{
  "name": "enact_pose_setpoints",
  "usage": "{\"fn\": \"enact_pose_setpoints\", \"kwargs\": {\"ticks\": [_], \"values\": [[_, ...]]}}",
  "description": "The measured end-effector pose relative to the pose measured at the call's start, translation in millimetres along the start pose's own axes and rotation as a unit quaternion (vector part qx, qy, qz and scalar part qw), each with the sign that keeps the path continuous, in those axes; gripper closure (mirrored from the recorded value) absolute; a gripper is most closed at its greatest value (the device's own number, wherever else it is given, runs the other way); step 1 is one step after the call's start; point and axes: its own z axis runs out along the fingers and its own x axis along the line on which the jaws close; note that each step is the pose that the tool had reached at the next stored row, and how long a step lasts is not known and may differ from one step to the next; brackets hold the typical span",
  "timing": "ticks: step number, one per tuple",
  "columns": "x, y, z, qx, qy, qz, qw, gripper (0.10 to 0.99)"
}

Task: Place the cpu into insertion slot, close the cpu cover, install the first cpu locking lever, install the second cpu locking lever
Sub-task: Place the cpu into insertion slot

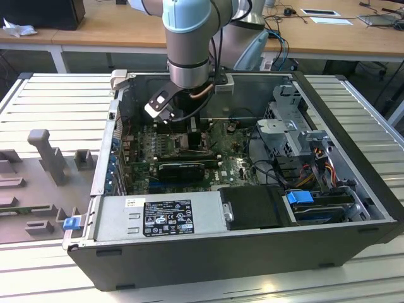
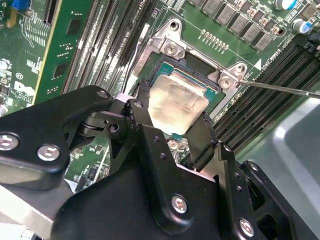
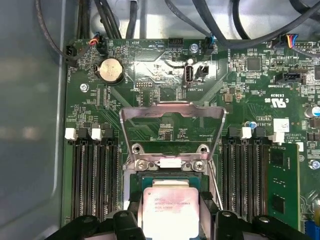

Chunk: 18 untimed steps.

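Observation:
The cpu (image 2: 177,100), with its pale silvery top, lies level in or just over the insertion slot (image 2: 196,70), between the black fingers (image 2: 141,107) of my gripper (image 2: 172,119). The fingers press on two opposite edges of the chip. In the first wrist view the cpu (image 3: 170,202) sits inside the dark rim of the insertion slot (image 3: 170,181), with my gripper (image 3: 170,217) around it. The cpu cover (image 3: 172,111) stands tilted open behind the socket, and the board shows through its window. A thin wire locking lever (image 2: 280,88) sticks out to one side, unlatched.
Rows of black memory slots (image 3: 95,175) flank the socket on both sides. A green card (image 3: 281,185) stands close by. Cables (image 3: 120,17) hang over the board's far edge. The arm (image 1: 187,44) reaches down into the open computer case (image 1: 95,183), near drive bays (image 1: 297,136).

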Motion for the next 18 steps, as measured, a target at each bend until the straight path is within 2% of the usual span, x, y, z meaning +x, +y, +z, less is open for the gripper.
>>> {"fn": "enact_pose_setpoints", "kwargs": {"ticks": [4,5,11,12,13,14,15,18], "values": [[0.0,-0.2,2.6,-0.0001,0.0001,0.000,1.0000,0.545],[0.0,-0.1,2.4,0.0000,0.0000,0.000,1.0000,0.471],[0.1,0.6,-7.2,0.0000,0.0002,0.000,1.0000,0.471],[0.2,1.0,-11.4,0.0001,0.0002,0.000,1.0000,0.796],[0.2,1.1,-12.4,0.0001,0.0002,0.000,1.0000,0.796],[0.2,1.2,-13.6,0.0001,0.0002,0.000,1.0000,0.918],[0.2,1.2,-14.5,0.0001,0.0002,0.000,1.0000,0.980],[0.2,1.4,-16.5,0.0001,0.0002,0.000,1.0000,0.980]]}}
